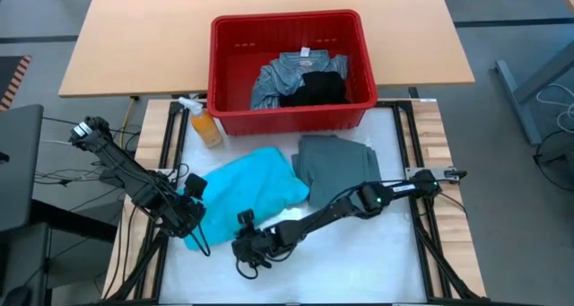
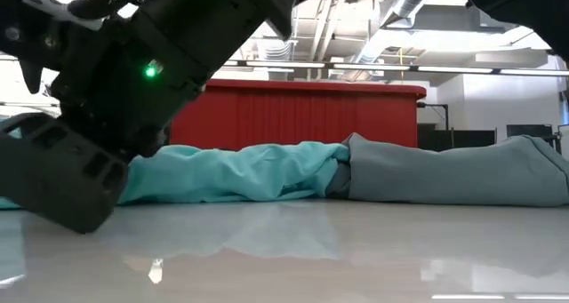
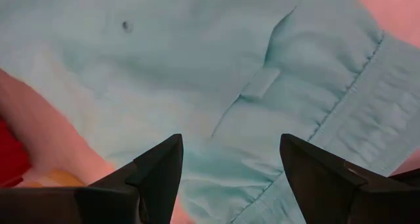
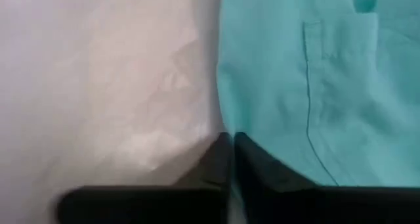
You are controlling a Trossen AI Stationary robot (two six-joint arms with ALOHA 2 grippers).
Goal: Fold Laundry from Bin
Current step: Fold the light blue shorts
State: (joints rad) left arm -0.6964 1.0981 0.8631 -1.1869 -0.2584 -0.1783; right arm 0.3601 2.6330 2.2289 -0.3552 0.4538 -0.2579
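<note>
High view: red slotted plastic bin (image 1: 229,68) at the bench's far side holds a mottled blue-grey garment (image 1: 278,73) and a black one (image 1: 316,89); the bright turquoise shirt (image 1: 247,187) and folded grey-green garment (image 1: 334,162) lie on the white bench (image 1: 359,252). Left wrist view: left hand (image 3: 230,178) hovers spread wide over turquoise cloth, holding nothing. Right wrist view: right hand (image 4: 230,155) is pinched closed at the shirt's edge, whether on cloth I cannot tell; judgement: confirm fabric is caught before lifting.
</note>
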